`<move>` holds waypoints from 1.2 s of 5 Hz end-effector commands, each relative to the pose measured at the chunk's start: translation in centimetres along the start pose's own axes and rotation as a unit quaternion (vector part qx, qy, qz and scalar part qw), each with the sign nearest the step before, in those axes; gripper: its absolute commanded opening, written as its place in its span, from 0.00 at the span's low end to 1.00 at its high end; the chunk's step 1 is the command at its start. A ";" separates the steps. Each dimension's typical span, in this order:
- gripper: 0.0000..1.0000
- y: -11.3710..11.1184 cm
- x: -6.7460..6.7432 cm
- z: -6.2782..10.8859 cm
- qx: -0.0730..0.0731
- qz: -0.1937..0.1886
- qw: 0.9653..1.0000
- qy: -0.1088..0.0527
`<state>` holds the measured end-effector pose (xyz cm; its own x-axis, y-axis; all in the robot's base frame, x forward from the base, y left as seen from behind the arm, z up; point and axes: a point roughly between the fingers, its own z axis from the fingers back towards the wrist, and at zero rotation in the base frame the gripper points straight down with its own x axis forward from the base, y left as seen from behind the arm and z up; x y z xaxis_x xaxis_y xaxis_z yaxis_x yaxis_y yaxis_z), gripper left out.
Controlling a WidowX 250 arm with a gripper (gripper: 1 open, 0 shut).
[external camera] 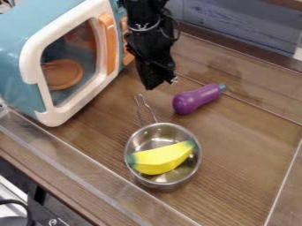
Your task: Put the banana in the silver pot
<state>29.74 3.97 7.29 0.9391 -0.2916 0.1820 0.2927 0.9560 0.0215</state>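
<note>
The yellow banana lies inside the silver pot, which stands on the wooden table near the front. The pot's thin wire handle points toward the back. My black gripper hangs just above the end of that handle, pointing down, with its jaws shut and nothing between them. It is well clear of the banana.
A teal-and-cream toy microwave stands at the left with its door closed. A purple toy eggplant lies to the right of the gripper. A clear wall runs along the table's front edge.
</note>
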 end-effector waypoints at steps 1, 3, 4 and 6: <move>0.00 0.1 1.6 2.3 0.017 0.011 0.999 -0.027; 0.00 -0.5 1.9 1.8 0.021 0.024 0.999 -0.031; 0.00 -0.4 1.9 1.7 0.020 0.022 0.999 -0.032; 0.00 0.7 2.9 0.8 0.019 0.023 0.999 -0.034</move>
<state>31.64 3.60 6.98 0.9479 -0.2489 0.1987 0.2483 0.9683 0.0282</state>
